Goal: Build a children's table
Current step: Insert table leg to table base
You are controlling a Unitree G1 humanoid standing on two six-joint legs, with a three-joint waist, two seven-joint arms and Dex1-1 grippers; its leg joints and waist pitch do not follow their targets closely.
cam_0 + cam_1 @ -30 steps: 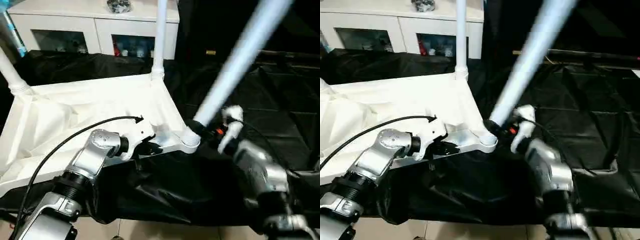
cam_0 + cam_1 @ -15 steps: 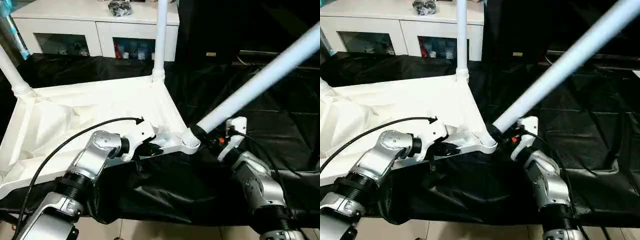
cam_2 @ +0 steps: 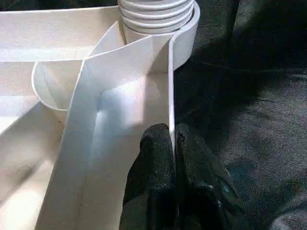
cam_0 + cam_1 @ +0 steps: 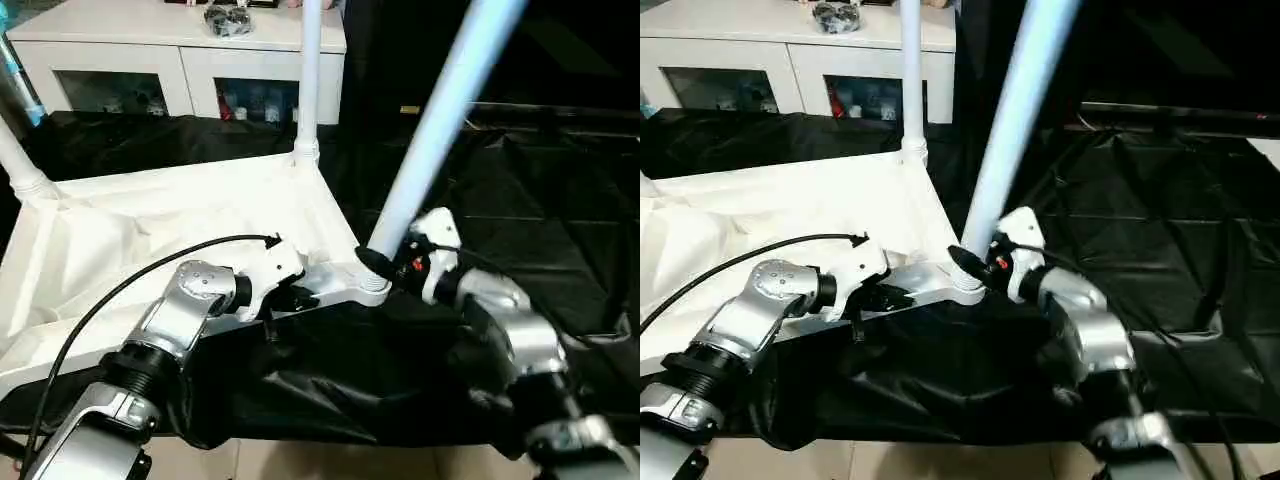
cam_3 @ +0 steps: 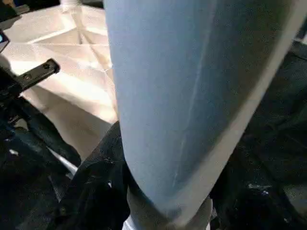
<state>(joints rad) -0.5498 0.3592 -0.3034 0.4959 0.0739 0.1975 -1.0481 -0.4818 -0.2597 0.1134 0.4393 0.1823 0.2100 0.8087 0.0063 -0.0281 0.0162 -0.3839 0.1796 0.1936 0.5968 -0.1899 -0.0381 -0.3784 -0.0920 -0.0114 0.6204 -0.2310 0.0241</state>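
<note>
Lying upside down on black cloth [image 4: 560, 230], the tabletop [image 4: 150, 230] has a leg standing in its far-left corner [image 4: 22, 160] and another in the far-right corner [image 4: 308, 90]; a white cabinet [image 4: 180, 60] sits behind. Left of centre, the left gripper [image 3: 173, 143] has its two black fingers pressed together on the thin near rim of the tabletop, just beside the near-right corner socket [image 4: 362, 285], pinning that edge. Right of it, the third leg [image 4: 440, 110] rises from that socket, its long axis tilted up and away to the right rather than plumb like the two seated legs. The right gripper [image 4: 385, 265] is clamped around this leg's base, right at the socket mouth, fingers held partly apart by the tube's width. What the next move seems to hinge on is that tilt: the leg's axis probably has to be brought in line with the socket's own before it can be pressed or twisted home. The right arm, already holding the leg, is the one to do it, while the left steadies the rim. Whether the threaded end has bitten is not clear from the pictures.
</note>
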